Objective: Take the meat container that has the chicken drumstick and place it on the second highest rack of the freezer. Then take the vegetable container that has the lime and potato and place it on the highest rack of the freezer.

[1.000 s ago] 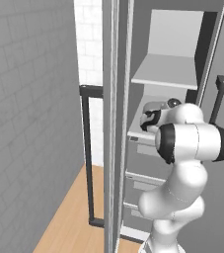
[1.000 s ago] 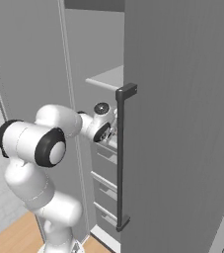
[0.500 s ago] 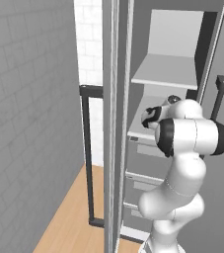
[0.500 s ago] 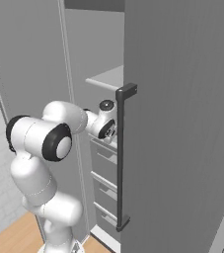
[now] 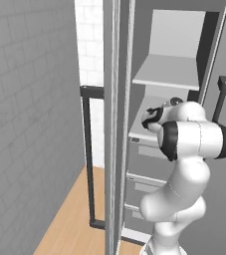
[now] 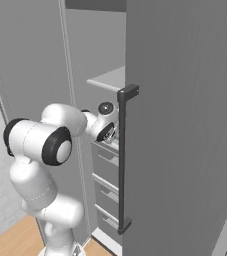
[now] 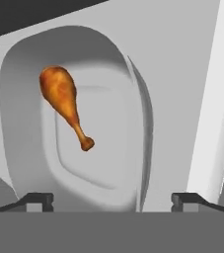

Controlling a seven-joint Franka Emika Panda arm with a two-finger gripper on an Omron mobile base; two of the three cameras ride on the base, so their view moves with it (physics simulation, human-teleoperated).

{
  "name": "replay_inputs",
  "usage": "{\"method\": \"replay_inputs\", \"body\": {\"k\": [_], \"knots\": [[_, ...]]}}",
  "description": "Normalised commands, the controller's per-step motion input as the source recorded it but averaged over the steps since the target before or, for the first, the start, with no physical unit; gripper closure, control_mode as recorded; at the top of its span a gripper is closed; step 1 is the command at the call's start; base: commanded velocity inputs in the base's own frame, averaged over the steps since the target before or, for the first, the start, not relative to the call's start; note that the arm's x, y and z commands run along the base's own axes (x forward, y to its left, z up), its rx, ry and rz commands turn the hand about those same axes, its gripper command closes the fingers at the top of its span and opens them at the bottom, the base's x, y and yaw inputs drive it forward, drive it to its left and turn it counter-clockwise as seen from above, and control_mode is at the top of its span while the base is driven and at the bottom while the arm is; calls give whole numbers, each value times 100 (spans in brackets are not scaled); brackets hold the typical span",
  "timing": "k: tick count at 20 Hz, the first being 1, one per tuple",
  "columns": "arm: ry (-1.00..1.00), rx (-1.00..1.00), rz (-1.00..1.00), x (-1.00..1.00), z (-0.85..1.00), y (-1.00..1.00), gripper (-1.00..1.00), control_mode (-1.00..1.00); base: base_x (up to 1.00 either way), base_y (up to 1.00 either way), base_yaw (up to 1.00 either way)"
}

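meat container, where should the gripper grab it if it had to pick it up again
Probably by the rim of the meat container nearest the gripper, coming straight in along the hand's line. That raised thin edge runs between the open fingertips, while the drumstick lies farther in, away from it.

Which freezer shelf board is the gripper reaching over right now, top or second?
The second highest rack, the board below the highest rack; the gripper sits just above it.
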Motion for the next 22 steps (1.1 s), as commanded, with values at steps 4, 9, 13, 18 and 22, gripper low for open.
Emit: {"method": "replay_inputs", "body": {"k": [4, 9, 13, 18, 22], "knots": [[-12, -7, 0, -35, 4, 36, -100, -100, 0, 0, 0], [-4, -6, 0, -46, 33, 25, -100, -100, 0, 0, 0], [-5, 0, 0, -62, 92, 0, -100, -100, 0, 0, 0], [-4, 2, 1, -88, 80, 2, -100, -100, 0, 0, 0], [2, 1, 3, -86, 74, 13, -100, -100, 0, 0, 0]]}}
